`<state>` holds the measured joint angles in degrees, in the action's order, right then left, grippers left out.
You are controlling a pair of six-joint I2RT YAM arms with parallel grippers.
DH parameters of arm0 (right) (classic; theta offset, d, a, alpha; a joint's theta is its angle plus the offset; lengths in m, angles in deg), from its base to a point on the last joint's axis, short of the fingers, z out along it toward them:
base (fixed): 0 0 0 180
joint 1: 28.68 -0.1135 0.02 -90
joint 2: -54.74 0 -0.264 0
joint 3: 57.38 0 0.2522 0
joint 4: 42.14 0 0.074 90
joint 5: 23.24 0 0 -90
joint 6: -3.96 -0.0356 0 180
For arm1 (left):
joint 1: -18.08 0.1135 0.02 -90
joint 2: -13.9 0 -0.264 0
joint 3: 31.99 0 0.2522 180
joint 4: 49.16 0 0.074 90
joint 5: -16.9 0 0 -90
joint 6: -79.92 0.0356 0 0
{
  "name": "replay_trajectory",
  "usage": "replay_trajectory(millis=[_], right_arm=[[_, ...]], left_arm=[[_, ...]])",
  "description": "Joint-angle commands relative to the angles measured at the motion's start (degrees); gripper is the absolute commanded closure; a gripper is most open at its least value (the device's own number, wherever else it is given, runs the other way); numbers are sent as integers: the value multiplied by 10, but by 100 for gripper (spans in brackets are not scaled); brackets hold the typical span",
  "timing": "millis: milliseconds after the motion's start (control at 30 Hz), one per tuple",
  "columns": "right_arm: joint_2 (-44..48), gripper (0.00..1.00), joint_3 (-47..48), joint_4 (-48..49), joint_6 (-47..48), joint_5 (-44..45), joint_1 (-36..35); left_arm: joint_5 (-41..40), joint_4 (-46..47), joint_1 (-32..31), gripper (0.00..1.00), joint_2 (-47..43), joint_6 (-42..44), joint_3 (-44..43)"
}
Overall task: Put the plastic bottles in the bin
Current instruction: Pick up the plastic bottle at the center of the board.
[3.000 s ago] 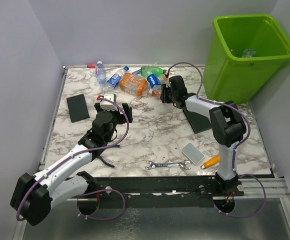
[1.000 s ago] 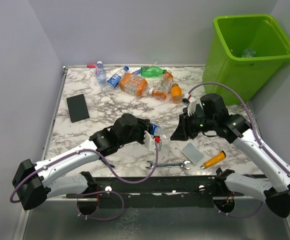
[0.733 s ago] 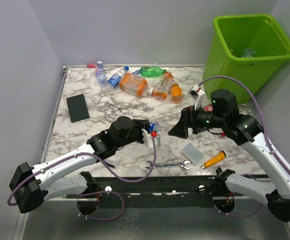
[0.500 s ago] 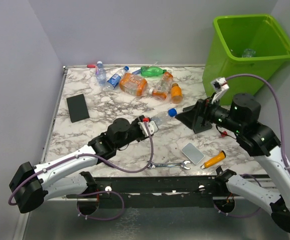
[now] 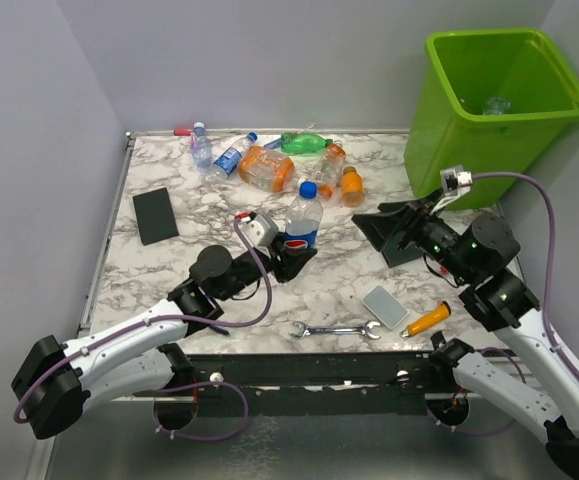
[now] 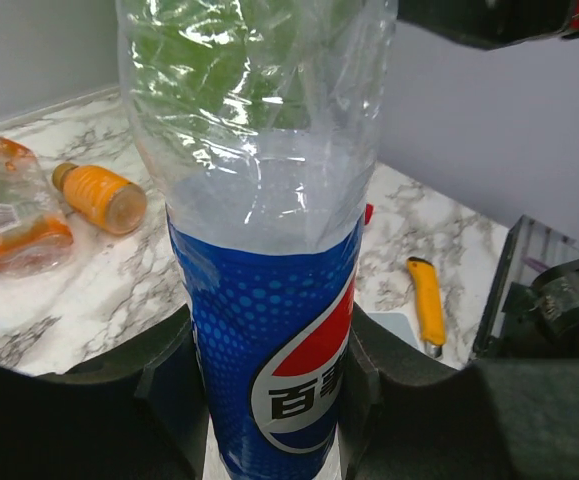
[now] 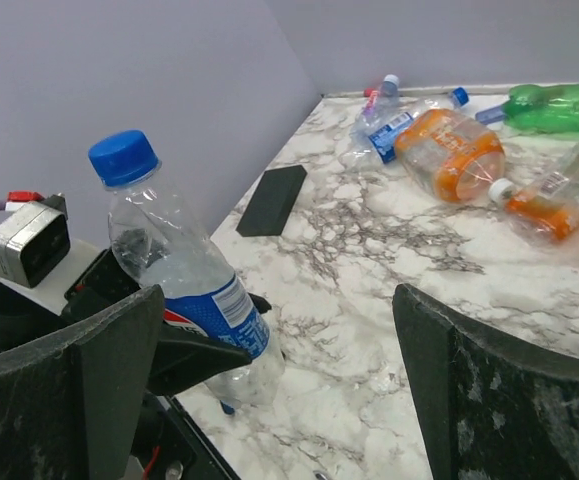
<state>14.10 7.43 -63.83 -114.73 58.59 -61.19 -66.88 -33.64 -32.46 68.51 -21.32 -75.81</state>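
A black slab (image 5: 155, 215) lies at the left of the marbled table (image 5: 139, 270). Along the far edge six bottles lie in a loose row: a clear bottle (image 5: 201, 146), a blue-label bottle (image 5: 230, 158), a fat orange bottle (image 5: 267, 168), a green bottle (image 5: 305, 143), an orange-label bottle (image 5: 326, 172) and a small orange bottle (image 5: 351, 185). The last four are crowded together.

Mid-table, the left gripper (image 6: 267, 400) is clamped on the blue label of a Pepsi bottle (image 5: 303, 216). It is held cap up, its clear upper half crumpled. Its base is clear of the table.

Near the front edge lie a wrench (image 5: 335, 329), a grey slab (image 5: 384, 306) and an orange-handled utility knife (image 5: 421, 322), close together but not touching. The right gripper (image 7: 278, 292) hangs over a second slab (image 5: 401, 252), also black, right of centre. Its fingers are spread wide, hold nothing and face the Pepsi bottle.

Beyond the table's far right corner stands the bin (image 5: 469, 150), with one crushed bottle (image 5: 496, 104) inside.
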Motion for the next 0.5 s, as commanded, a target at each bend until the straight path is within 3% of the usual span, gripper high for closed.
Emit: replay_trajectory(millis=[0, 233, 467], right_arm=[[-43, 0, 3, 117, -22, -78, 2], [-97, 0, -5, 238, -47, -91, 1], [-176, 3, 59, 226, -19, -126, -19]], left_arm=[[62, 41, 5, 69, 7, -61, -1], [96, 50, 7, 70, 24, -72, -7], [96, 45, 7, 70, 27, -69, -8]])
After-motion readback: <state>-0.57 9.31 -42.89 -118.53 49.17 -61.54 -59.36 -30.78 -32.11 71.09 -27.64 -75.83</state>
